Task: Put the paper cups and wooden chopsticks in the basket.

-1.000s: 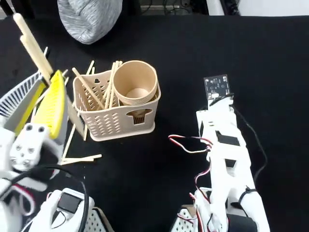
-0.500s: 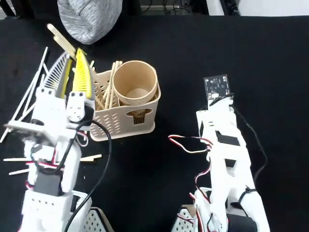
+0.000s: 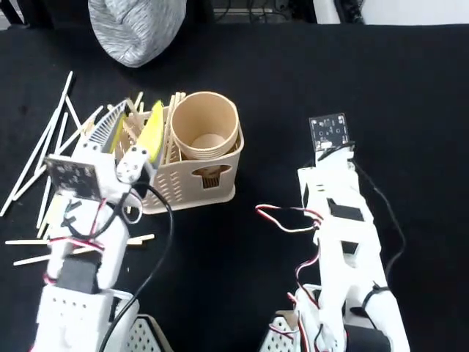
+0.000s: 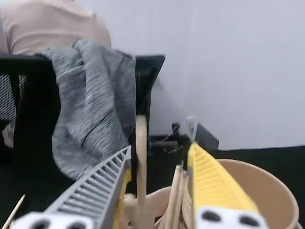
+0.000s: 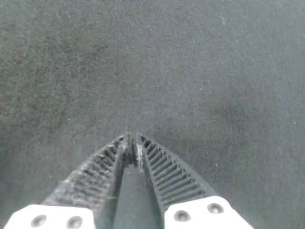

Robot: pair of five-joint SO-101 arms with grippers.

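Left gripper (image 3: 138,117) has dropped over the basket (image 3: 183,187).
I see jaws apart, a wooden chopstick (image 4: 140,157) upright between; loose chopsticks (image 3: 44,147) wait along the worktop's (image 3: 293,88) left edge. Right gripper (image 5: 132,143) closed, empty.

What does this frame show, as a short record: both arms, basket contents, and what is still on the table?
left gripper: above the beige slotted plastic basket, jaws apart, one wooden chopstick upright between them
right gripper: jaws shut, over the black table cloth
in basket: stacked brown paper cups; leaning chopsticks beside them
left to do: loose wooden chopsticks scattered on the cloth left of the basket
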